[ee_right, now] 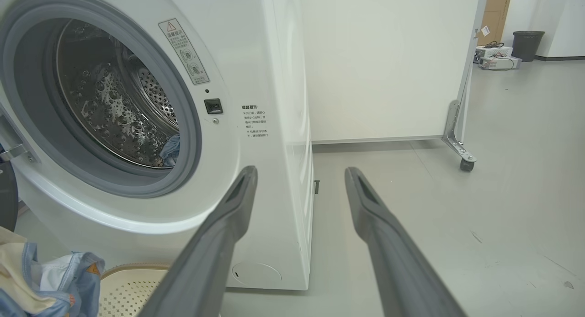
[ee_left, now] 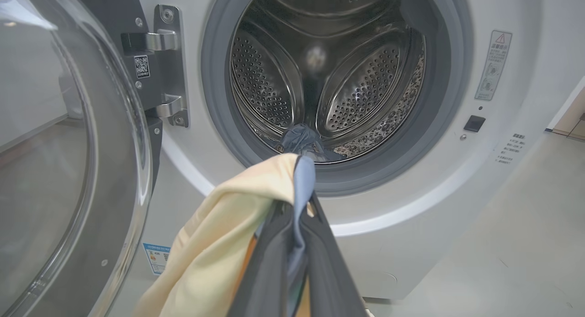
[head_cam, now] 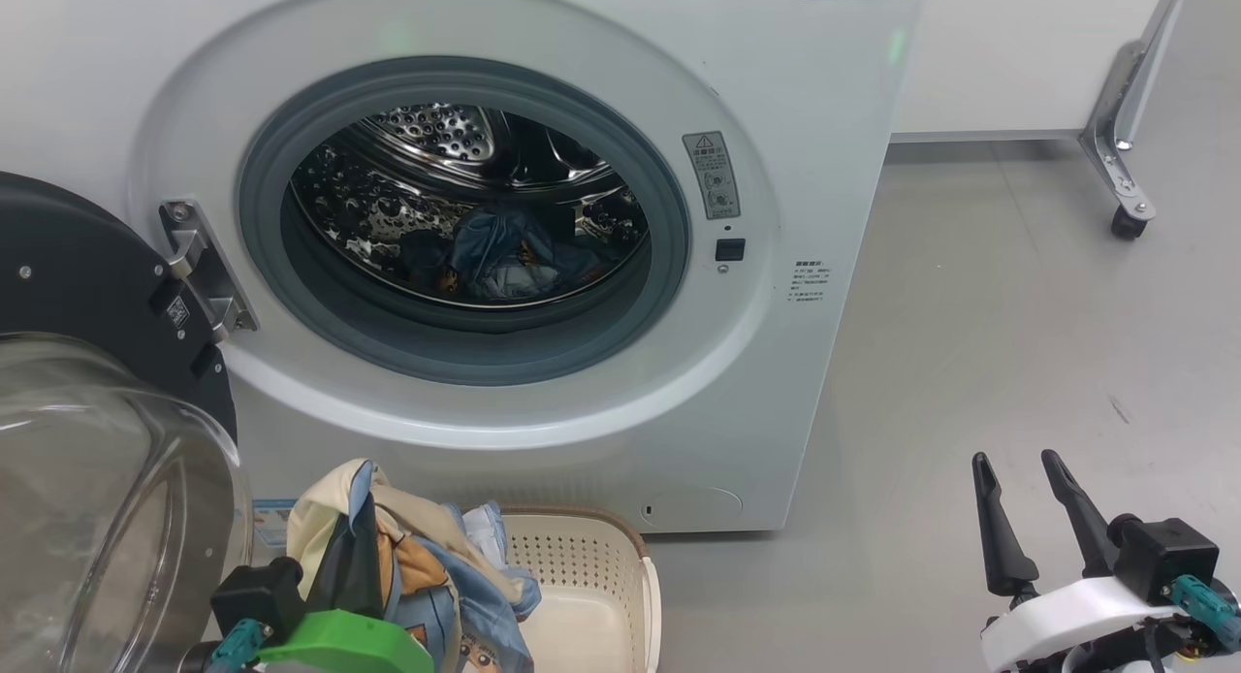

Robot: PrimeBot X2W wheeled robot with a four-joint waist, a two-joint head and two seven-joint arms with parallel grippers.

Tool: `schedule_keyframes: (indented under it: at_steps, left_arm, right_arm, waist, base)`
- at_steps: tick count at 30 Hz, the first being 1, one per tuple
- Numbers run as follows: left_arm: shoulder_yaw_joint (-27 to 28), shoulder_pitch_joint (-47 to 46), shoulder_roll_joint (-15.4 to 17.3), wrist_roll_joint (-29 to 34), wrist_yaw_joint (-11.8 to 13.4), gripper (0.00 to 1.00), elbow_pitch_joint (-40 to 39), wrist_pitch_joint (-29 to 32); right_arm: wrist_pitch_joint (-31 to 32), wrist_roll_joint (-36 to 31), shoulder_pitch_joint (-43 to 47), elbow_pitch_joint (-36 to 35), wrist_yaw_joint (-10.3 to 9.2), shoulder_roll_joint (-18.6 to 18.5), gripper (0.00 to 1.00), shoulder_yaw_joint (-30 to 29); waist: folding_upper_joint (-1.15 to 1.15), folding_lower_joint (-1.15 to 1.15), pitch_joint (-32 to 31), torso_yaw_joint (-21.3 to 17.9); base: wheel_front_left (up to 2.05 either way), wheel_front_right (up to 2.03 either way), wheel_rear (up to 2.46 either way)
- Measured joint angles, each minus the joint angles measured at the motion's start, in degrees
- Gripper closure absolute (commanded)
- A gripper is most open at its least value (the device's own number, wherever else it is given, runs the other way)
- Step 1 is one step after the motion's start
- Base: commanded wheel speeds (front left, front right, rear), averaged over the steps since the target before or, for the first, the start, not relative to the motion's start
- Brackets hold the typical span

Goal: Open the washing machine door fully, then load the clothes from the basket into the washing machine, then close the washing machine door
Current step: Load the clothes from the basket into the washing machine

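Holding a bundle of the clothes, cream and light-blue cloth, the left end effector is closed tight on it in front of the washing machine, a little below the round opening and above the basket. The basket stands on the floor just before the lower front of the washing machine. One blue garment lies at the bottom of the drum. The washing machine door stands open at the left of the opening, with its glass bowl turned outward. The right end effector hovers to the right of the washing machine, above the floor, its two fingers spread wide and empty.
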Motion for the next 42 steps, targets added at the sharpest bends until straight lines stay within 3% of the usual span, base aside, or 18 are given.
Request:
schedule_keyframes:
  at_steps: [42]
  left_arm:
    - [0.2,5.7,0.1,2.3,1.6,1.0,-10.2,0.0]
  right_arm:
    - [0.0,0.0,1.2,0.0,0.0,-0.1,0.0,0.6]
  waist:
    - [0.0,0.0,-1.4,-0.6]
  base:
    - [0.0,0.0,0.0]
